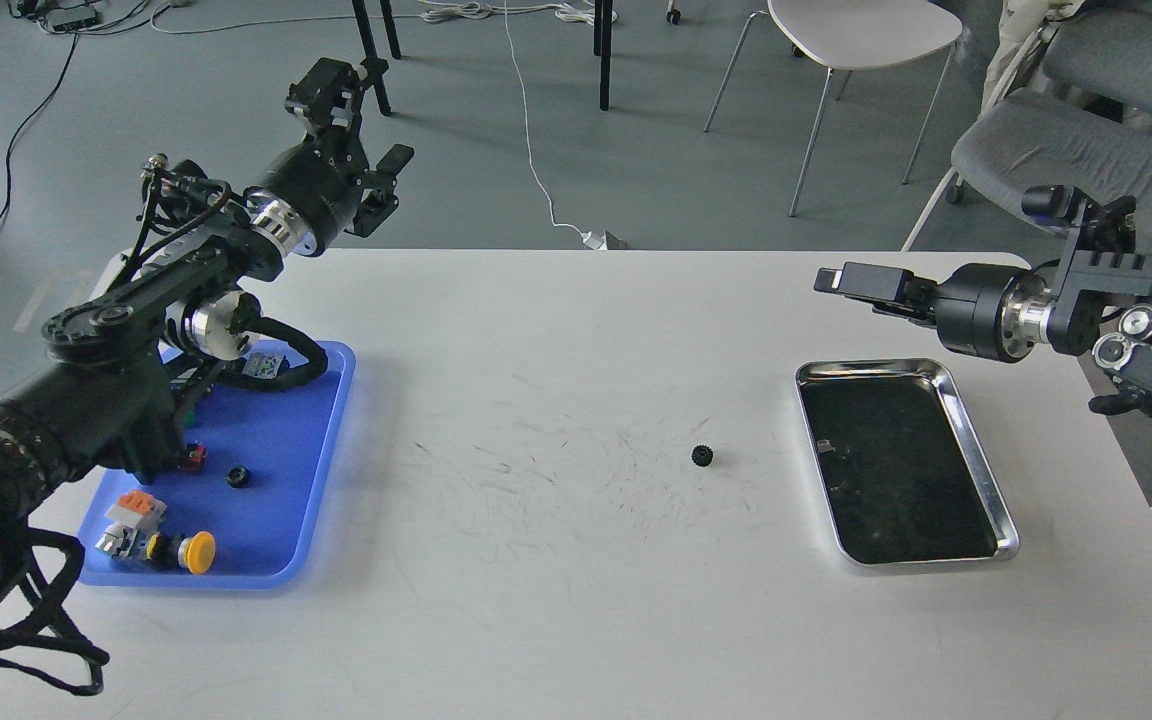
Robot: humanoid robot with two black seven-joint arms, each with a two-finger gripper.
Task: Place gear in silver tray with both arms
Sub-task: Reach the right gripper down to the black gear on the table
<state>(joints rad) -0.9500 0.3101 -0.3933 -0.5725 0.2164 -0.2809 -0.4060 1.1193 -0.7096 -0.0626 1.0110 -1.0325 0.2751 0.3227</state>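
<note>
Black gear [702, 456] lies alone mid-desk [556, 600] near the silver tray [976, 455] — apparently staged for the right end effector [841, 280], grip unreadable; left end effector [361, 140] spread, raised upper left.

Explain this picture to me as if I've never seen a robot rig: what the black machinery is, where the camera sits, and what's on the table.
The camera sits in the robot's head, looking down at a white table. The black machinery is its two arms. The left end effector is raised above the table's far edge, fingers apart. The right end effector hovers beyond the silver tray; its fingers can't be told apart. Neither holds anything. A small black gear lies loose mid-table, left of that tray. A blue tray on the left holds small parts, including a yellow button.
</note>
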